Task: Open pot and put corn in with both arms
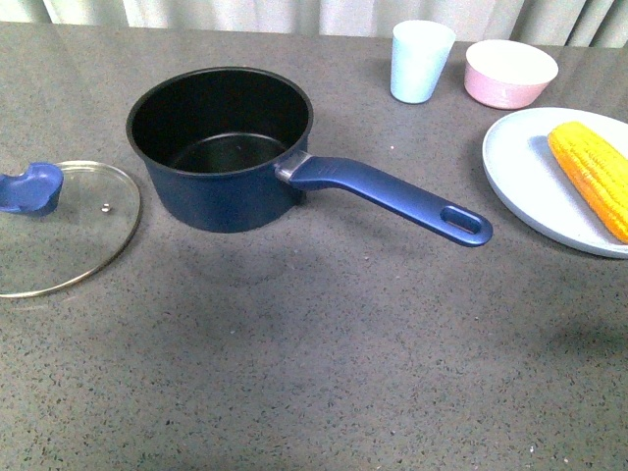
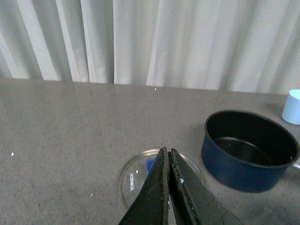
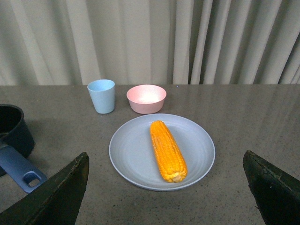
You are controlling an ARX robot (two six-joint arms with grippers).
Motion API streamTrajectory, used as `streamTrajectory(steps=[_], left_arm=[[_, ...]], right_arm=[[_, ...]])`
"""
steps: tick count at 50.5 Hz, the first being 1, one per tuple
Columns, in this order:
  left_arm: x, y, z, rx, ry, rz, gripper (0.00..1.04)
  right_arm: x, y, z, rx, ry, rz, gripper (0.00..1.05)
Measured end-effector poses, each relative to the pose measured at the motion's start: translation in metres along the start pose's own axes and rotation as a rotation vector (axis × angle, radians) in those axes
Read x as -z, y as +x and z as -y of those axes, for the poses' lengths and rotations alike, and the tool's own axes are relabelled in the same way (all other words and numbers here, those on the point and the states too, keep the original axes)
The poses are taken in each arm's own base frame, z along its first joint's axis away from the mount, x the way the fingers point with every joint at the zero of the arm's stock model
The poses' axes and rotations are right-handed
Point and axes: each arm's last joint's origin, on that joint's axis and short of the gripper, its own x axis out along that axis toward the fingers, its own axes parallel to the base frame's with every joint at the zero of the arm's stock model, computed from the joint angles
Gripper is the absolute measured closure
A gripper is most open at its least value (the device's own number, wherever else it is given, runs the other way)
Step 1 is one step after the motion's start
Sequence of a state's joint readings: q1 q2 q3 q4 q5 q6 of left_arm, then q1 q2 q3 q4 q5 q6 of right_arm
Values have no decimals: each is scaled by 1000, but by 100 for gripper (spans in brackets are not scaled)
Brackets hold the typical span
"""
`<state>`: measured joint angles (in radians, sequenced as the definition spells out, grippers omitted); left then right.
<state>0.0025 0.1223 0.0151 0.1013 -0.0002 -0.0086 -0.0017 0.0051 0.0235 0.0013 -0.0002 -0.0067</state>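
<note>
Front view: pot (image 1: 221,147) open, black inside empty, standing on the worktop (image 1: 314,373). Its handle (image 1: 392,194) points to about 4 o'clock. Glass lid (image 1: 59,231) lies flat at the pot's 9 o'clock, just beside it and not touching, with the blue knob (image 1: 29,186) on it. Corn (image 1: 594,177) lies on a pale plate (image 1: 530,186) at the pot's 3 o'clock, well apart. Cup (image 1: 422,61) and pink bowl (image 1: 510,74) sit at 1–2 o'clock. No arm in this view.

Left wrist view: left hand (image 2: 168,187) clenched, fingers pressed together with nothing between them. It hangs above the lid (image 2: 136,178). Pot (image 2: 248,150) off to one side, cup (image 2: 293,107) behind it.

Right wrist view: right hand (image 3: 165,159) released, fingers spread wide, empty, raised off the worktop. Corn (image 3: 167,150) lies lengthwise on the plate (image 3: 129,150) between the two fingers' lines, not touched. Cup (image 3: 101,95) and pink bowl (image 3: 146,98) beyond the plate. Pot (image 3: 11,129) and its handle (image 3: 18,168) at the edge.

Step, as I judge it: opening is done, since the lid is off and parked. In hand now is the corn pick-up by the right arm.

Next move calls for lowering the right hand over the cob's middle and closing across its width. Then lift it and carry it toward 9 o'clock to the pot. The cob looks about as long as the pot is wide, so it probably needs tilting to go in. Round cob may roll on the plate.
</note>
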Motion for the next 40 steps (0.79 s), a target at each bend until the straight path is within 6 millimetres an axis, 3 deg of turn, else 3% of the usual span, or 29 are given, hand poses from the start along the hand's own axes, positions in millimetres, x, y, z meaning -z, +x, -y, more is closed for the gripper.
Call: streamTrajectory(steps=[22,27,36,38,40], left_arm=[[1,-7,0,0,-1,6,103],[1,-7,0,0,0,6,89],[1,-7,0,0,0,6,56],[1,-7,0,0,0,6,50],[1,-7,0,0,0,6,42]], right_arm=[[0,0,0,0,0,0,9],[0,0,0,0,0,0,9],[0,0,0,-1,0,-1,9],[1,0,0,-60,65,-100,9],[1,2,3,-86,188,-326,9]])
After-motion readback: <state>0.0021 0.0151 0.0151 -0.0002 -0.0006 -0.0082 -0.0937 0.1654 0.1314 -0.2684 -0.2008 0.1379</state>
